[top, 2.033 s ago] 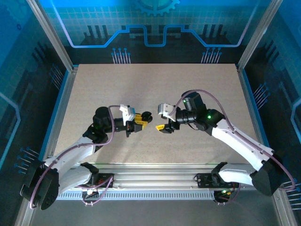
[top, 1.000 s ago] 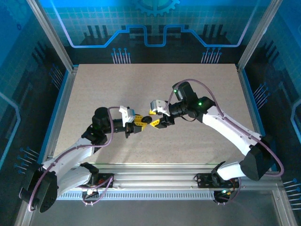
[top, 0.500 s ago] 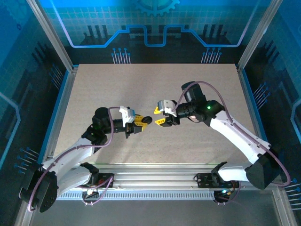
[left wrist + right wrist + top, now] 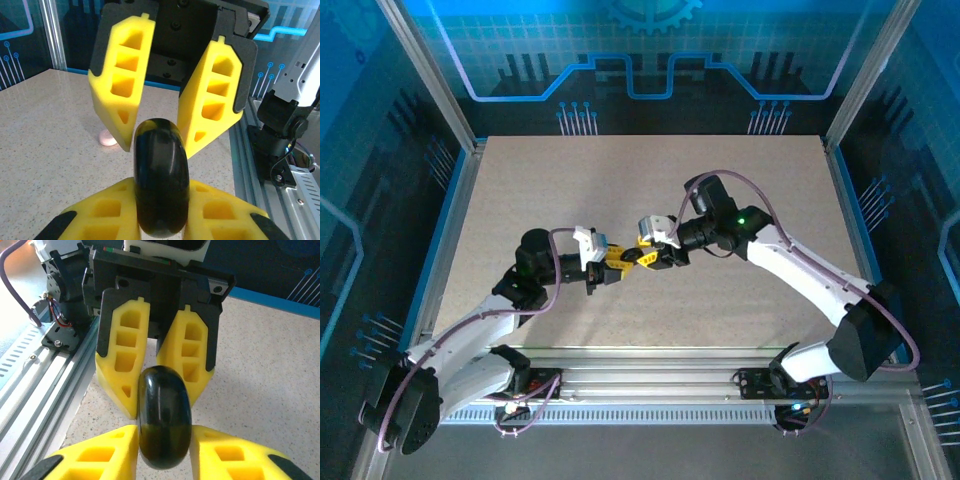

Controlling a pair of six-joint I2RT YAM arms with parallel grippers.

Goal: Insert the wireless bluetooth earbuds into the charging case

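Observation:
A glossy black round charging case [image 4: 631, 259] hangs on edge above the middle of the table, held by my left gripper. My left gripper [image 4: 621, 262] is shut on it; its yellow fingers [image 4: 107, 210] press the case [image 4: 160, 175] in the left wrist view. Facing it, my right gripper [image 4: 643, 257] is closing on the case [image 4: 164, 410], with its fingers [image 4: 227, 452] at both flanks. The case looks closed. A small pale pink piece [image 4: 107, 138] lies on the table beyond the case, too blurred to tell whether it is an earbud. The black earbuds are out of view.
The speckled beige table [image 4: 650, 180] is fenced by blue-edged frame walls. An aluminium rail [image 4: 650, 372] with the arm bases runs along the near edge, away from both grippers [image 4: 35, 380].
My right gripper pulled back from the case half a second ago and has now come in again and is closing on it. The left arm has held the case still throughout.

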